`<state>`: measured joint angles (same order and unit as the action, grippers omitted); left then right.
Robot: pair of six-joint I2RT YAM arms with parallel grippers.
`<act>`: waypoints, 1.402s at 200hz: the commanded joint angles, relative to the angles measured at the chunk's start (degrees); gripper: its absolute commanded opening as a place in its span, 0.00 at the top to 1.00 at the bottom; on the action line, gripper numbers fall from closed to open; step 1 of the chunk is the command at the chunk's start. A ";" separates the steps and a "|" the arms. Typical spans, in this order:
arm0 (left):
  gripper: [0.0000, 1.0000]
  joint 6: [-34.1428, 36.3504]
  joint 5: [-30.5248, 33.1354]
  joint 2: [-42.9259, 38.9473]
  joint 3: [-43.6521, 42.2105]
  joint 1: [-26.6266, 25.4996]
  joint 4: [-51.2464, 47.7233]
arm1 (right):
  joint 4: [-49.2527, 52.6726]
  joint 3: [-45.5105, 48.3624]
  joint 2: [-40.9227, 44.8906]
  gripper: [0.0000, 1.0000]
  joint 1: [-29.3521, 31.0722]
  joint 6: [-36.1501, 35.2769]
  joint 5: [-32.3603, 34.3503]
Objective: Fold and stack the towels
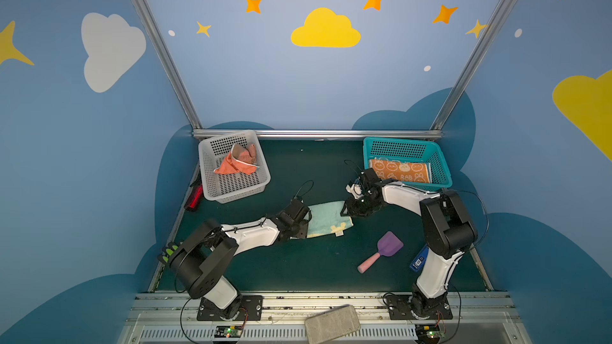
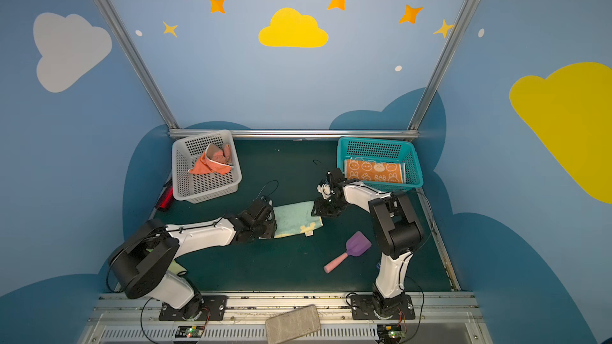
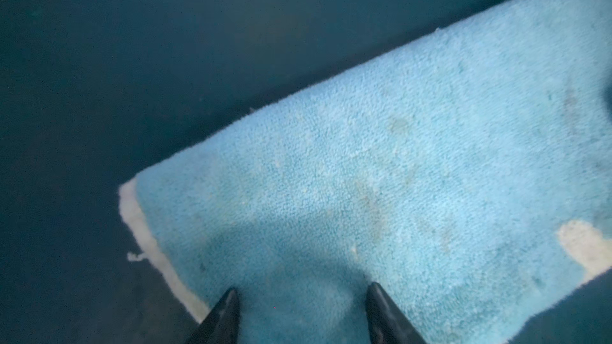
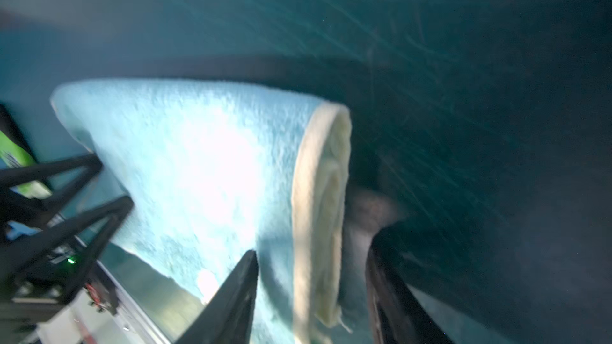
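Your pale blue towel (image 1: pixel 328 218) lies folded on the worktop (image 1: pixel 298 269) between the two arms. The left gripper (image 3: pixel 302 294) is at one end, jaws apart over the terry; the right gripper (image 4: pixel 313 253) has its jaws apart astride the cream hem opposite. You see an orange rabbit towel (image 1: pixel 399 171) lying flat in the teal basket (image 1: pixel 445 173)
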<state>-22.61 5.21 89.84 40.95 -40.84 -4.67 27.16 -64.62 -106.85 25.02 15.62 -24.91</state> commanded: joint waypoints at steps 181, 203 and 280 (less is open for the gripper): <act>0.00 0.50 -4.60 -6.83 -6.29 3.44 8.78 | 21.89 -39.39 -9.18 1.00 -0.12 -11.49 8.83; 0.00 1.94 -6.41 -9.25 -7.27 3.44 9.68 | 27.96 -49.07 -12.06 1.00 -2.84 -14.45 12.16; 0.00 3.98 -4.60 -12.77 -7.40 3.40 6.91 | 32.48 -61.63 -16.47 1.00 -15.70 -18.95 10.99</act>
<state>-19.88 -0.54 77.89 33.50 -37.52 3.60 57.04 -124.64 -122.43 12.62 -1.26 -12.49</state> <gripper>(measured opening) 0.997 0.053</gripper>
